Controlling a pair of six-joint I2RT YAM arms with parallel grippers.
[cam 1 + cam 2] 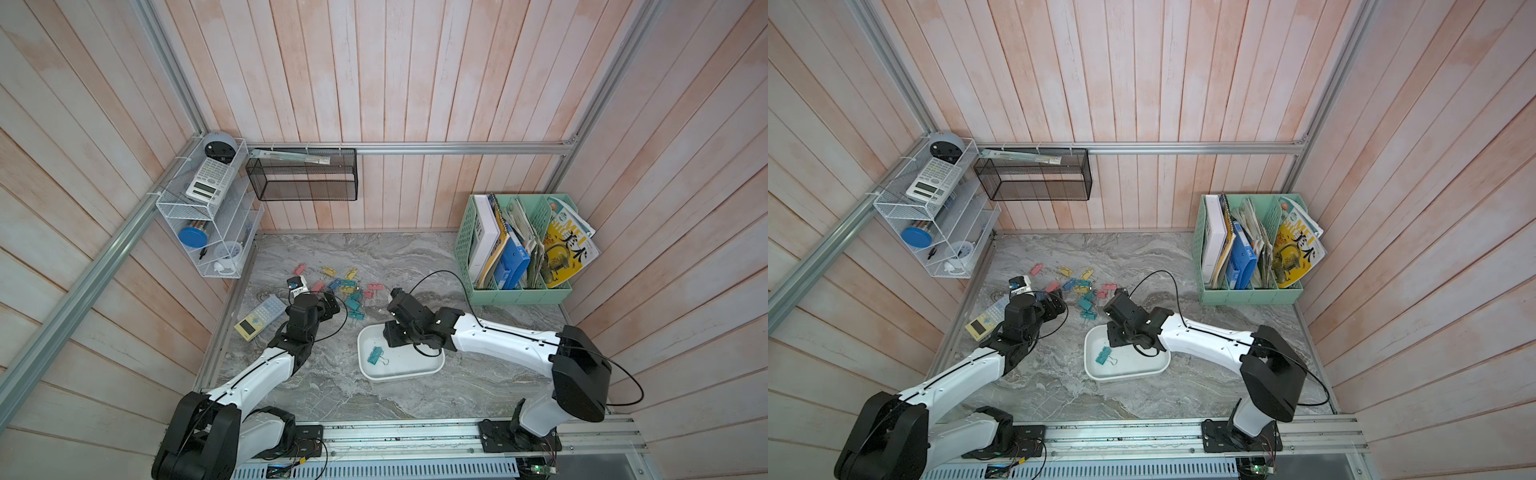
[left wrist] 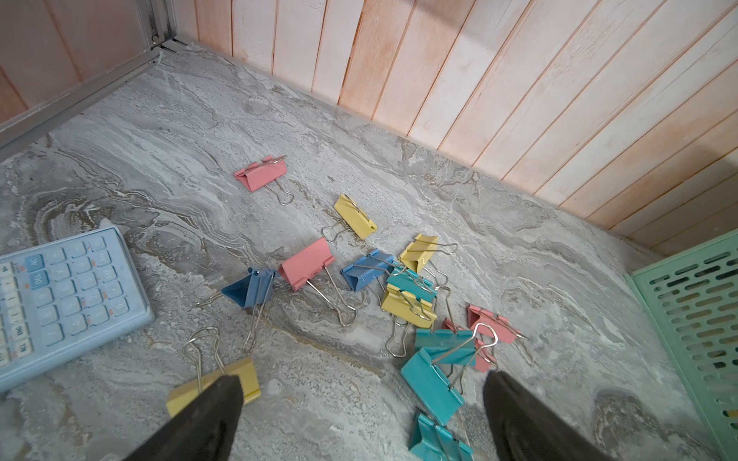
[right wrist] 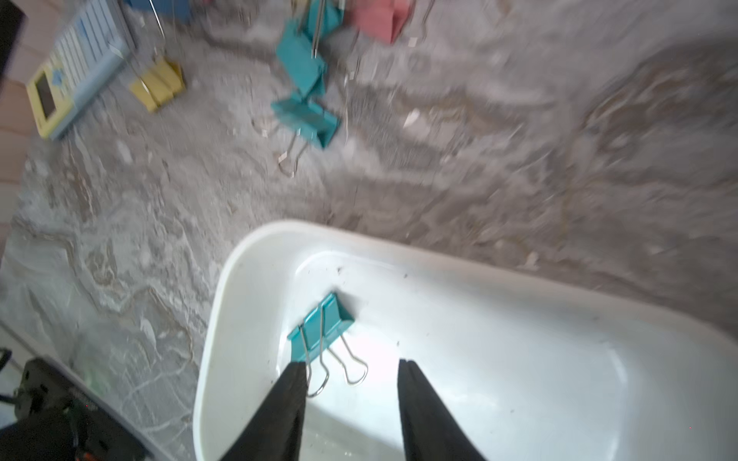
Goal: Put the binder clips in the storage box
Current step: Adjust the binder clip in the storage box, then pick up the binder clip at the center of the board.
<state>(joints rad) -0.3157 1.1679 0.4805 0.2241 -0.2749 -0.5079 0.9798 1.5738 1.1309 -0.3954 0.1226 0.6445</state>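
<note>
Where the yellow-and-blue calculator (image 1: 261, 318) lies at the left of the marble tabletop (image 1: 316, 395), nothing belongs to the task. Just beside it the left gripper (image 2: 361, 381) hangs over the near edge of the scatter, jaws spread wide and empty. A yellow clip (image 2: 213, 385) sits partly under one finger in the wrist view; contact cannot be told.

Beyond and to the right, the loose binder clips (image 1: 347, 291) lie on the bare top: pink, yellow, blue and teal, a dozen or more. Some overlap, and wire handles cross in the teal cluster (image 2: 433, 371). All of these are left to move.

Next right is the storage box (image 1: 401, 377), near the scatter but apart from it. One teal clip (image 3: 321, 325) lies flat on its floor toward the left end, wire handles pointing at the gripper above. No other clip is seen inside, though the arm hides part of the box in both top views. The right gripper (image 3: 352, 363) is low over the box, jaws parted, gripping nothing. One finger overlaps a handle of that clip; whether it touches cannot be told.

Far right stands the mint green file basket (image 1: 515, 291), not involved.

Judgement: task barely begun, one clip in and the rest out; the left arm is idle, the right arm goes for the next pick
</note>
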